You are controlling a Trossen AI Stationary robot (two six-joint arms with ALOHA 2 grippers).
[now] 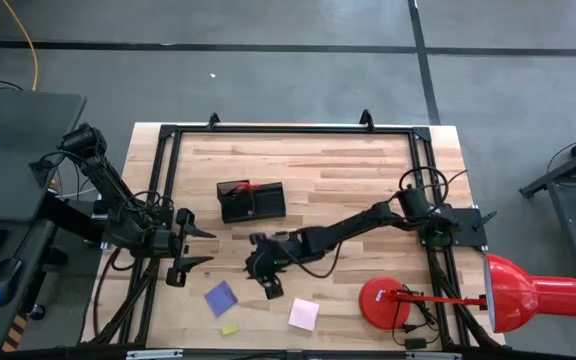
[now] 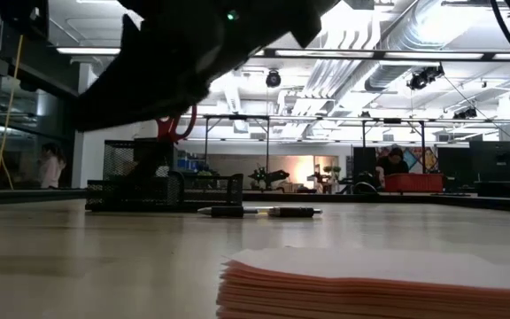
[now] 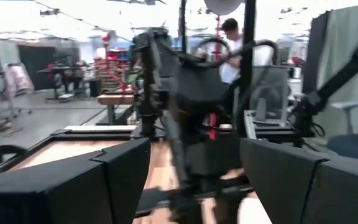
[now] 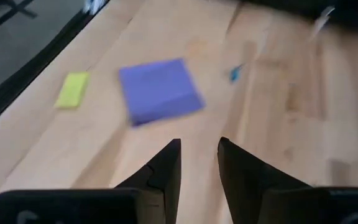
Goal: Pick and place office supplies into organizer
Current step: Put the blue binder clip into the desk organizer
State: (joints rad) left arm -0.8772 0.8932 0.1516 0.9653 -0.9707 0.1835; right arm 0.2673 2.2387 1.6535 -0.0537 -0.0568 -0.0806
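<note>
The black organizer [image 1: 251,201] stands mid-table with the red-handled scissors [image 2: 177,128] upright in it. A dark pen [image 2: 259,211] lies flat on the table beside it. The blue-purple note pad [image 1: 221,297], the yellow piece [image 1: 230,329] and the pink note pad [image 1: 304,314] lie flat near the front edge. My right gripper [image 4: 199,163] hovers over the wood just short of the blue-purple pad [image 4: 160,90], its fingers a narrow gap apart with nothing between them. My left gripper [image 1: 200,248] waits open at the table's left.
A red desk lamp stands at the front right, with its round base [image 1: 383,300] on the table and its head [image 1: 533,290] past the right edge. A black frame [image 1: 288,128] runs round the tabletop. People show in the room beyond the table.
</note>
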